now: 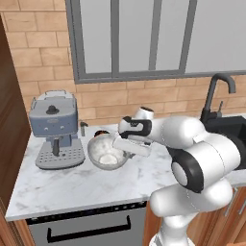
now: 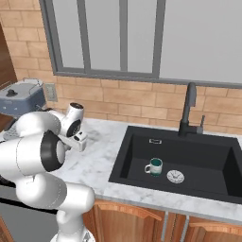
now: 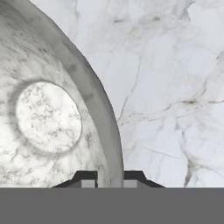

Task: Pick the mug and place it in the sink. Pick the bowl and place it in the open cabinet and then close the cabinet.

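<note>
The speckled grey-white bowl sits on the marble counter, right of the coffee machine. My gripper reaches down onto the bowl's right rim. In the hand view the bowl fills the left side, and my gripper is shut on its rim, one fingertip inside and the other outside. The small white mug with its teal inside stands upright in the black sink, beside the silver drain. A reddish-brown wooden panel of the cabinet runs up the left edge.
A grey-blue coffee machine stands close to the bowl's left. A small dark thing sits just behind the bowl. The black faucet rises behind the sink. A dishwasher front lies under the counter edge.
</note>
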